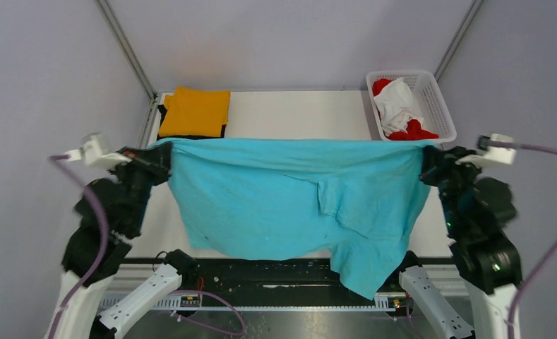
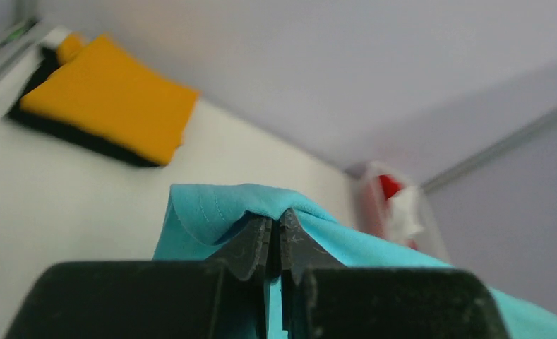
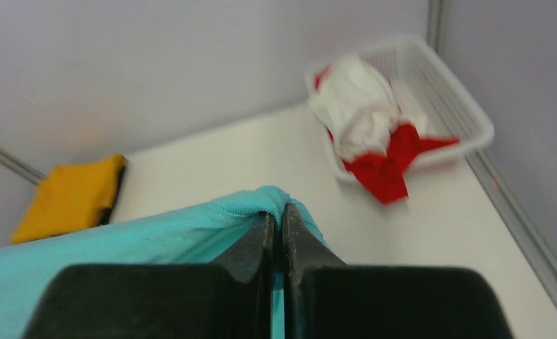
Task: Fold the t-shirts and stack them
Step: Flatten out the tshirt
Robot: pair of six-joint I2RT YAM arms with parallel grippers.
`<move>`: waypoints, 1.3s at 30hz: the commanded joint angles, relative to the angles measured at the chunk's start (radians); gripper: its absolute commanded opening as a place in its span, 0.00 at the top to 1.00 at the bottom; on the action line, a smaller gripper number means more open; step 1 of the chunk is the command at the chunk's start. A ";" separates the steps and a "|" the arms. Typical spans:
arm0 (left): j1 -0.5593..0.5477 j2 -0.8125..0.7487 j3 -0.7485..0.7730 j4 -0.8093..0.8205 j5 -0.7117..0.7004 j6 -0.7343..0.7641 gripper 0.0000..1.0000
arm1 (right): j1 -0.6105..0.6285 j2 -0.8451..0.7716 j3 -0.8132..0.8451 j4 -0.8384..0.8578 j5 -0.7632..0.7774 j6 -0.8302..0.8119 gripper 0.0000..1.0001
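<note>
A turquoise t-shirt (image 1: 289, 198) hangs stretched in the air between my two grippers, its lower edge drooping over the table's near edge. My left gripper (image 1: 164, 150) is shut on its left top corner; in the left wrist view the cloth (image 2: 212, 212) drapes over the closed gripper (image 2: 275, 220). My right gripper (image 1: 426, 157) is shut on the right top corner, seen in the right wrist view (image 3: 278, 212) with cloth (image 3: 190, 226) pinched. A folded orange t-shirt (image 1: 195, 111) lies on a folded black one (image 1: 164, 113) at the back left. Red (image 1: 411, 131) and white (image 1: 397, 104) t-shirts lie crumpled in the basket.
The white lattice basket (image 1: 438, 106) stands at the back right corner of the white table (image 1: 296, 113). Grey walls close in on the left, right and back. A black rail runs along the near edge below the hanging shirt.
</note>
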 commanded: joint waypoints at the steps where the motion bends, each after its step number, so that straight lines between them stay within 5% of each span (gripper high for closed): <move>1: 0.017 0.179 -0.150 -0.052 -0.288 -0.108 1.00 | -0.004 0.046 -0.264 0.081 0.152 0.100 1.00; 5: 0.210 0.406 -0.305 0.106 -0.143 -0.133 1.00 | -0.004 0.209 -0.489 0.273 0.043 0.131 1.00; 8: 0.338 0.585 -0.396 0.332 0.057 -0.121 1.00 | -0.007 0.404 -0.506 0.375 0.048 0.126 1.00; 10: 0.363 0.695 -0.387 0.410 0.072 -0.104 1.00 | -0.009 0.544 -0.485 0.442 0.061 0.127 1.00; 18: 0.418 1.123 -0.036 0.344 0.102 -0.042 1.00 | -0.014 0.922 -0.290 0.526 0.111 0.122 0.99; 22: 0.430 1.242 0.085 0.316 0.102 -0.027 0.87 | -0.016 1.037 -0.154 0.510 0.166 0.097 0.97; 24: 0.437 1.269 0.123 0.306 0.114 -0.020 0.83 | -0.018 1.078 -0.096 0.487 0.179 0.083 0.89; 25: 0.439 1.277 0.140 0.299 0.119 -0.017 0.71 | -0.019 1.096 -0.067 0.455 0.177 0.076 0.78; 27: 0.439 1.270 0.167 0.264 0.124 -0.013 0.30 | -0.020 1.100 -0.032 0.418 0.164 0.070 0.45; 30: 0.440 1.204 0.145 0.249 0.160 -0.014 0.02 | -0.018 1.041 -0.053 0.400 0.085 0.055 0.18; 32: 0.439 1.125 0.092 0.246 0.178 -0.013 0.01 | -0.018 0.973 -0.091 0.396 0.015 0.050 0.01; 39: 0.439 0.759 -0.200 0.121 0.200 -0.080 0.01 | -0.020 0.657 -0.326 0.419 -0.105 0.143 0.01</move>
